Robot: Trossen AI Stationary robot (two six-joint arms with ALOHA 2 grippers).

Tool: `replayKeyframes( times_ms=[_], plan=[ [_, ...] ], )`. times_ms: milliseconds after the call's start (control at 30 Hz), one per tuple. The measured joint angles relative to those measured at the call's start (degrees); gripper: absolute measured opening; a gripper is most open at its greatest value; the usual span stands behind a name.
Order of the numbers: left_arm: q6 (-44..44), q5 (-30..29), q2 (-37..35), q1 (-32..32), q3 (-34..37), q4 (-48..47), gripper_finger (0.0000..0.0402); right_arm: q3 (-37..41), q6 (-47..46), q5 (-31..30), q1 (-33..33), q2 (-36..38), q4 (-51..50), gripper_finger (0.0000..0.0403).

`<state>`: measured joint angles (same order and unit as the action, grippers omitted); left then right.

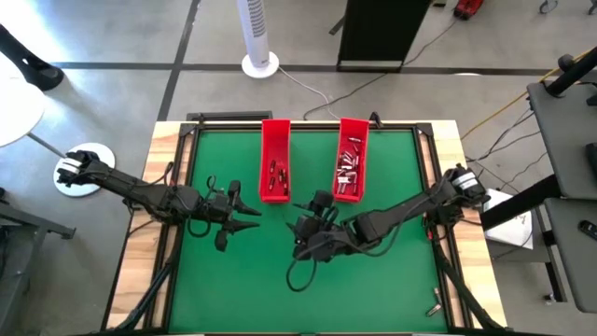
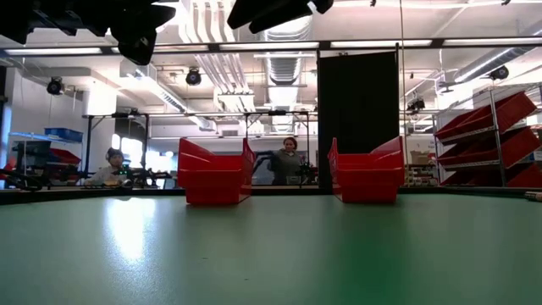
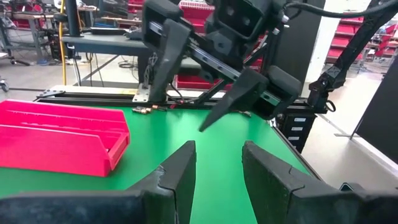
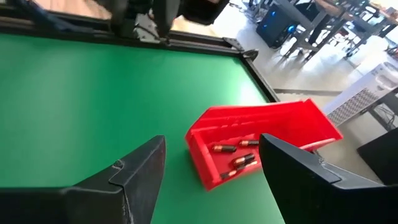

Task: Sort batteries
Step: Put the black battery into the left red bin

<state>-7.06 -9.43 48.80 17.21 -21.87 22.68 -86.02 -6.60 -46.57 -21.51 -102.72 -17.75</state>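
Observation:
Two long red trays stand at the far side of the green mat. The left tray [image 1: 274, 173] holds a few dark, reddish batteries [image 4: 233, 155] at its near end. The right tray [image 1: 351, 159] holds several silvery batteries [image 1: 348, 173]. My left gripper [image 1: 248, 219] hovers open over the mat, just near of the left tray. My right gripper [image 1: 298, 227] faces it from the right, also open and above the mat. In the left wrist view my own fingers [image 3: 180, 171] stand apart, with the right gripper [image 3: 211, 74] beyond them. Neither gripper holds anything.
Two small battery-like things [image 1: 436, 303] lie at the table's near right corner, on the mat just inside the frame. The green mat [image 1: 233, 289] otherwise lies bare near of both grippers. A black rail frames the mat. People sit in the room behind the table [image 2: 288, 157].

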Motion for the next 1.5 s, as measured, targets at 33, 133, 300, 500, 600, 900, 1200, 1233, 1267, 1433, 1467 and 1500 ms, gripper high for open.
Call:
replayKeyframes(
  times_ms=[33, 133, 300, 500, 600, 900, 1200, 1233, 1267, 1433, 1467, 1500],
  plan=[
    [0.02, 0.00, 0.00, 0.00, 0.00, 0.00, 0.0113, 0.00, -0.66, 0.01, -0.41, 0.00, -0.69, 0.0253],
    [0.03, 0.00, 0.00, 0.00, 0.00, -0.02, 0.0113, 0.00, -3.25, 0.03, -1.48, 0.00, -2.39, 0.0256],
    [-1.56, -1.23, 1.83, -0.07, 0.00, -1.00, 0.0113, 0.07, -7.28, 0.10, -2.89, 0.00, -4.36, 0.0261],
    [-1.96, -2.72, 5.50, -0.07, 0.00, -0.10, 0.0113, 1.74, -12.08, 4.61, -3.02, 0.00, -4.65, 0.0273],
    [-1.08, -3.50, 6.14, -0.07, 0.00, 2.43, 0.0113, 2.29, -13.30, 4.58, -3.02, 0.00, -4.68, 0.0279],
    [0.03, -3.58, 5.62, -0.07, 0.00, 2.71, 0.0113, 1.97, -12.30, 4.60, -2.60, 1.28, -5.73, 0.0310],
    [1.43, -3.56, 6.30, -2.36, 9.83, 22.48, 0.0113, 2.86, -13.14, 3.15, -0.68, 4.35, -8.03, 0.0331],
    [1.22, -3.56, 6.36, -3.37, 11.78, 25.69, 0.0113, 3.40, -13.44, 3.62, -0.55, 4.34, -8.09, 0.0332],
    [0.50, -3.56, 6.34, -4.45, 13.41, 28.38, 0.0113, 4.04, -13.93, 4.30, -0.38, 4.06, -7.71, 0.0331],
    [-4.51, -3.27, 5.92, -9.59, 16.52, 30.78, 0.0113, 8.56, -15.95, 6.28, -0.18, 2.42, -3.33, 0.0326],
    [-5.12, -3.23, 6.00, -10.12, 16.50, 30.53, 0.0113, 9.20, -15.97, 6.34, -0.18, 2.32, -2.17, 0.0325],
    [-5.42, -3.15, 6.32, -10.58, 16.35, 30.20, 0.0113, 9.78, -15.97, 6.35, -0.18, 2.32, -1.78, 0.0325]
  ],
)
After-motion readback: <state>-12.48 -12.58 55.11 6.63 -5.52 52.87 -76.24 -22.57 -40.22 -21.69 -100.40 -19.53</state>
